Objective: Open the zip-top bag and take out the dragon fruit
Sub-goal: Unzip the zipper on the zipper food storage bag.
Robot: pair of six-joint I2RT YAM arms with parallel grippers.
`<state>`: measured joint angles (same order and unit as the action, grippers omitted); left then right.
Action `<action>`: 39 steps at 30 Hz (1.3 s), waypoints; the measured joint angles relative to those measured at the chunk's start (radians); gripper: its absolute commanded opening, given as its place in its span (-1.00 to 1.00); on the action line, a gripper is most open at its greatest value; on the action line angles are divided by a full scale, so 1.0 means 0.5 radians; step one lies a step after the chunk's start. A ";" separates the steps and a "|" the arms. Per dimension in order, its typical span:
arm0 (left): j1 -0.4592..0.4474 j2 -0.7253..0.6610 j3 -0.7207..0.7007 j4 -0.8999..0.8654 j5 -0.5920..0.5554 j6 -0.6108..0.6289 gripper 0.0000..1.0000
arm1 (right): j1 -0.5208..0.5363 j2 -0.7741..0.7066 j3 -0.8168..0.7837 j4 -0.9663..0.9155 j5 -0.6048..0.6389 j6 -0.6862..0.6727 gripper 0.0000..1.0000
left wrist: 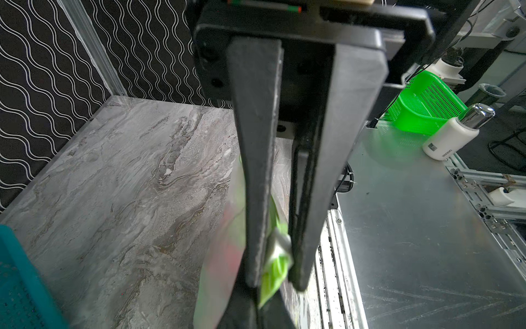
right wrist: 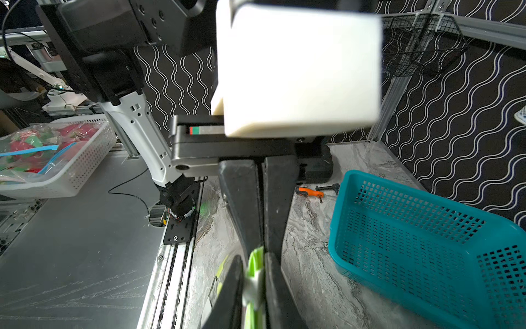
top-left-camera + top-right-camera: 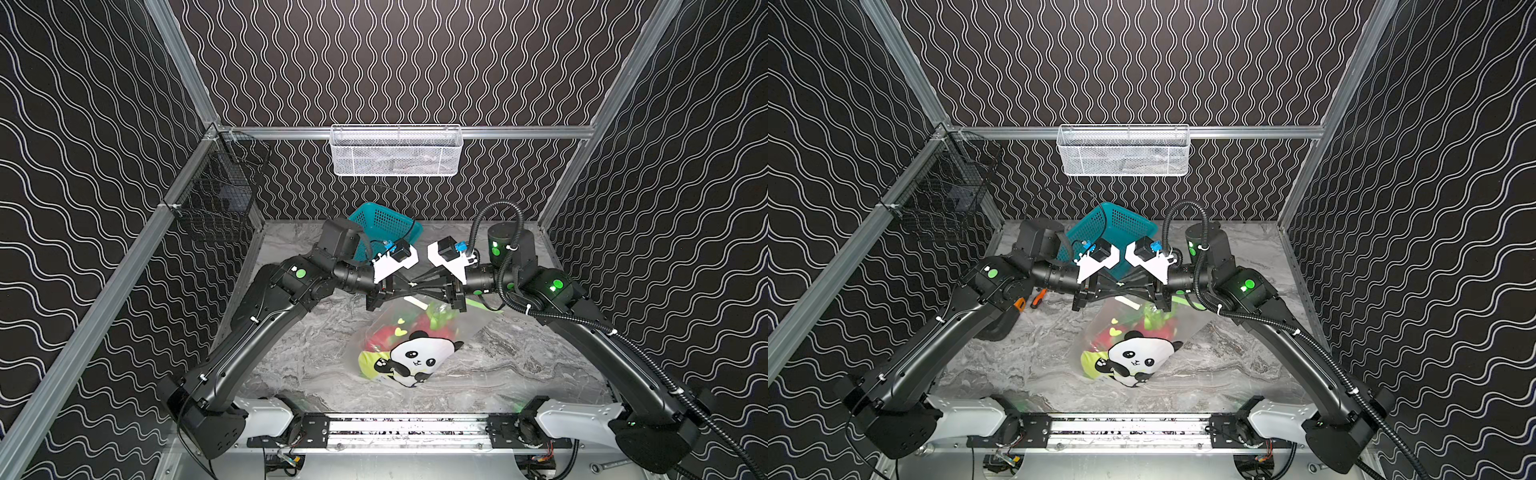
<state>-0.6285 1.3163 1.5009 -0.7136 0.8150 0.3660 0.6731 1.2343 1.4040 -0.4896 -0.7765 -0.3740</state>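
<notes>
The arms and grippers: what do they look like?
The left arm and right arm are black, with white base links and green joint lights. A ribbed hose runs along the right one. The left gripper and right gripper have black tapered fingers and white camera mounts.

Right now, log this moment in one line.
left pincer: shut on zip-top bag, green strip | right pincer: closing on same strip | dragon fruit: inside bag
</notes>
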 measured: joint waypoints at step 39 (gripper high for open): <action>0.195 -0.230 -0.179 0.077 0.120 -0.044 -1.00 | 0.000 -0.256 -0.218 -0.109 0.327 -0.107 -0.91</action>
<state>-0.5312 1.2011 1.4117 -0.6750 0.8749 0.3439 0.6731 1.1065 1.2949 -0.5442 -0.6128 -0.4274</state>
